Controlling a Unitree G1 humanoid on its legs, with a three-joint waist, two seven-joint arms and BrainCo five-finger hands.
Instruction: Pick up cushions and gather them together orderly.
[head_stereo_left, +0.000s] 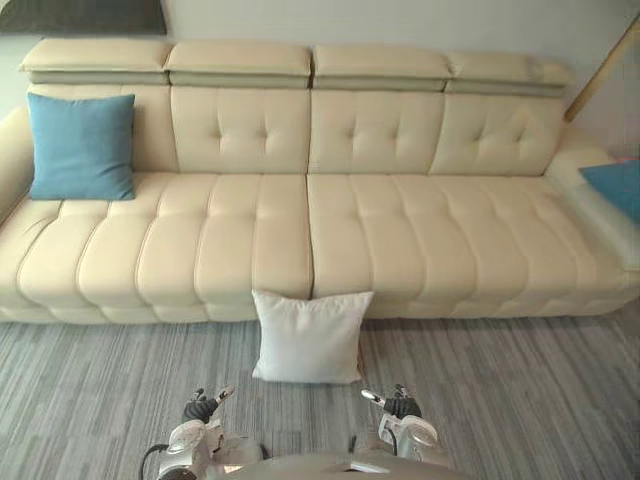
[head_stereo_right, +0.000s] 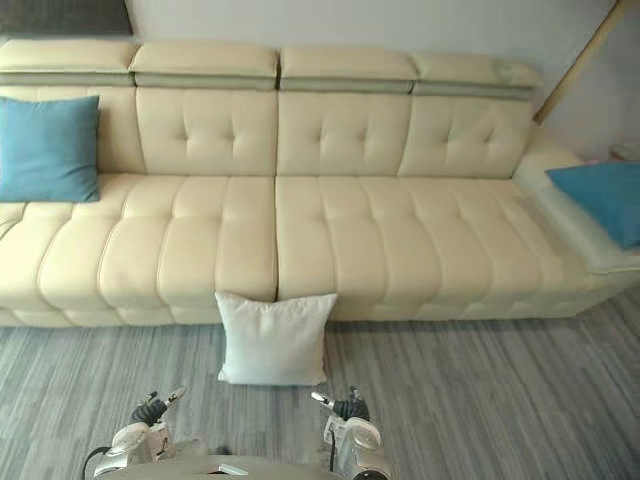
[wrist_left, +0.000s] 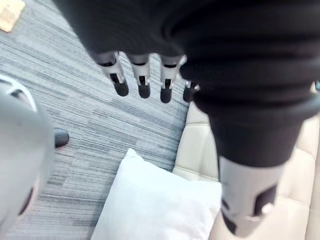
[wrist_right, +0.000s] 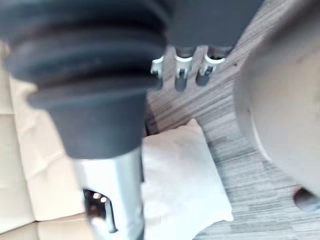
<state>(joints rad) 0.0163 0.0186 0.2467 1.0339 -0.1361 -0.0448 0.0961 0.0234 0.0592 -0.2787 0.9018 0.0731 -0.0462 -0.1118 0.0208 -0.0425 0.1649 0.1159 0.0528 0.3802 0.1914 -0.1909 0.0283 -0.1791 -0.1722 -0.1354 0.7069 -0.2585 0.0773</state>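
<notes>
Hovering low over grey striped carpet floor (head_stereo_left: 520, 400) with left hand (wrist_left: 142, 80) and right hand (wrist_right: 182, 67), fingers relaxed and apart, gripping nothing. Facing white square fabric cushion (head_stereo_left: 310, 338), propped against cream tufted leather sofa (head_stereo_left: 420, 240) front, probably fallen. Likely belongs beside blue square fabric cushion (head_stereo_left: 82, 146) leaning on the backrest.

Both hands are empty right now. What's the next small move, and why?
Probably reach the left hand and right hand forward to either side of the white cushion, which leans on the sofa front on the floor straight ahead. Both hang open, short of it, and it is the nearest cushion.
</notes>
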